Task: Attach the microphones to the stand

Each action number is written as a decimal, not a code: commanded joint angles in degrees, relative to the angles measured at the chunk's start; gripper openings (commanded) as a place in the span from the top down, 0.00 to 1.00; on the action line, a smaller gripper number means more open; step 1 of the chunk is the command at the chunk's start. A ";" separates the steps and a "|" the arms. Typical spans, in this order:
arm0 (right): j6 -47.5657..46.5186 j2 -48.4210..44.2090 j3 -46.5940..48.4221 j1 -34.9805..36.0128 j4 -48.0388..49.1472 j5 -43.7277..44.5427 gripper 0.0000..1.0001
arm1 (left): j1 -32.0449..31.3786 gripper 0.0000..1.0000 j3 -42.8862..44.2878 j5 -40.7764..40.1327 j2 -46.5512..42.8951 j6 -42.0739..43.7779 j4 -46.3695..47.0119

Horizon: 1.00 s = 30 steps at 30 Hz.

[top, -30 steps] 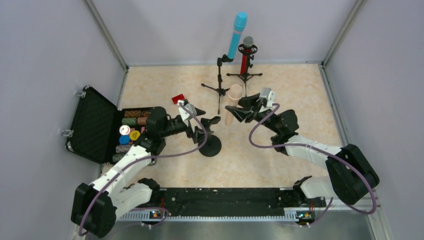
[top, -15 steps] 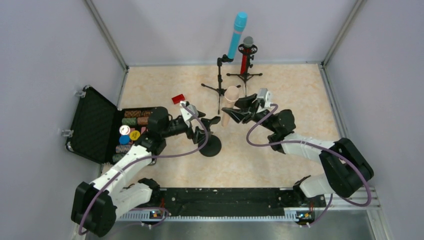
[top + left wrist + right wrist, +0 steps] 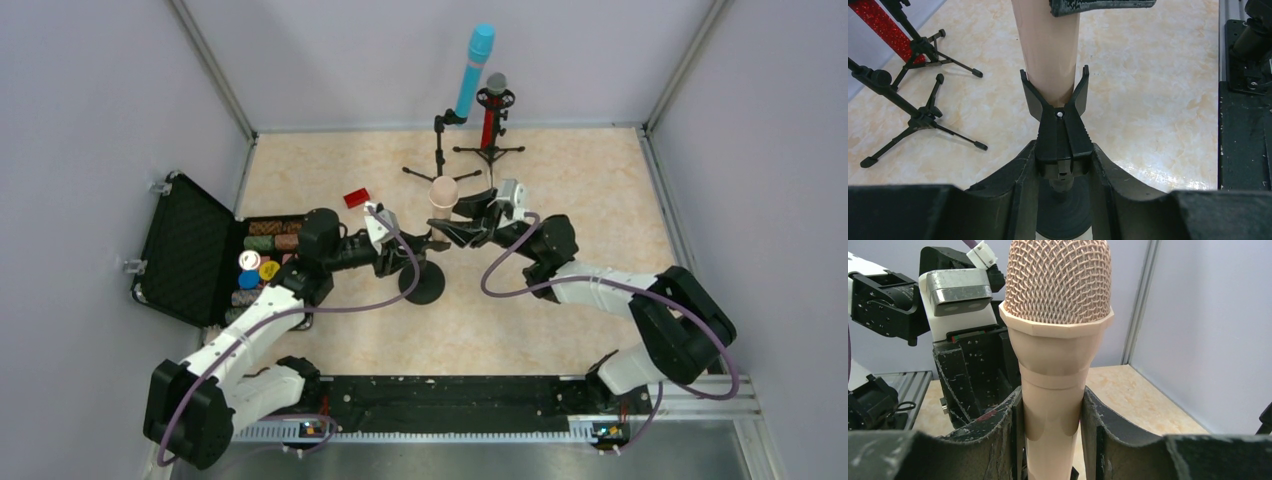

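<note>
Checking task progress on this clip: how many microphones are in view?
3. In tripod stands at the back: cyan-blue stick microphone and glittery red, grey-headed microphone. Centre: peach-pink microphone, gripped by the right fingers, lower end in the black clip.

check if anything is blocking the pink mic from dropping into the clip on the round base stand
Nothing visible does. The right hand holds the pink microphone upright, and its lower end sits between the prongs of the clip, which the left hand grips from both sides.
</note>
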 commanded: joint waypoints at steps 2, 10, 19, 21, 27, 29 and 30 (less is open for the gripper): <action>0.14 2.08 2.43 1.06 6.48 -0.56 1.00 | -0.07 1.00 1.97 0.66 0.39 1.78 -0.50; 2.79 3.97 1.45 1.83 11.22 -0.01 1.00 | -0.06 1.00 2.16 0.61 0.43 1.39 -0.55; 0.35 2.92 1.06 2.57 7.38 0.67 0.96 | -0.08 0.91 2.18 0.55 0.29 0.87 -0.32; 0.19 2.73 0.83 2.58 7.16 1.00 0.76 | -0.09 0.75 2.17 0.54 0.37 0.69 -0.32; -1.16 1.73 -0.48 2.58 6.83 2.49 0.45 | -0.09 0.29 1.92 -1.28 -0.50 0.59 -0.31; -1.52 1.36 -0.83 2.58 6.51 3.01 0.38 | -0.10 0.02 1.49 -3.25 -1.12 -0.32 0.21; -1.77 1.15 -1.02 2.67 6.33 3.26 0.35 | -0.09 0.01 1.21 -4.00 -1.56 -0.78 0.65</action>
